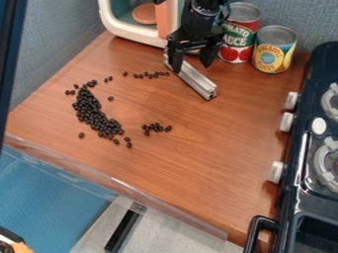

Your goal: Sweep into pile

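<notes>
My fingers (208, 56) stand apart over one end of the metal bar (196, 82), its long axis slanting out toward the camera. From me, most beans (94, 114) lie off the bar's long side.

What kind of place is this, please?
Probably a robot test area with a toy kitchen: a small stove and food cans stand near a robot arm over a wooden counter.
</notes>
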Motion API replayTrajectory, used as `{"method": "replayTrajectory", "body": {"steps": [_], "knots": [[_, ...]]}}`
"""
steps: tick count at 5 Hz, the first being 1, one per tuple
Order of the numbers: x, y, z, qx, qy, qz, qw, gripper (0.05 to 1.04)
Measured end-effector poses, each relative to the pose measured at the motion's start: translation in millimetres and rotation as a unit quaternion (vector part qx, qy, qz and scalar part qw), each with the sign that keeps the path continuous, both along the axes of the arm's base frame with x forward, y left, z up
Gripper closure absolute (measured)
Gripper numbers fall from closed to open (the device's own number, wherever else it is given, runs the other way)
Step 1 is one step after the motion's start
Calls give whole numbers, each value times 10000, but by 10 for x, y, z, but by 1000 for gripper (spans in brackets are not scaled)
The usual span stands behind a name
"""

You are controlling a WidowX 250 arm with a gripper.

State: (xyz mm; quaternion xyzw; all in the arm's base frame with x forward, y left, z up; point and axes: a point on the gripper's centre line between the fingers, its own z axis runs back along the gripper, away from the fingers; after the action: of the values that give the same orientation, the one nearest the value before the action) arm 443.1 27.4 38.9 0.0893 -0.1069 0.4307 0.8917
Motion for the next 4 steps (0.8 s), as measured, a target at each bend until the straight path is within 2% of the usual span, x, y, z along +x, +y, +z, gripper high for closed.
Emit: {"method": "replayTrajectory", "body": {"steps": [1,2,3,4], "knots": [[13,24,-55,74,11,59,10000,83],[32,36,-111,137,-12,57,9999,133],[40,41,-122,152,-33,61,9999,420],[61,51,-133,170,-174,185,9995,695]]}}
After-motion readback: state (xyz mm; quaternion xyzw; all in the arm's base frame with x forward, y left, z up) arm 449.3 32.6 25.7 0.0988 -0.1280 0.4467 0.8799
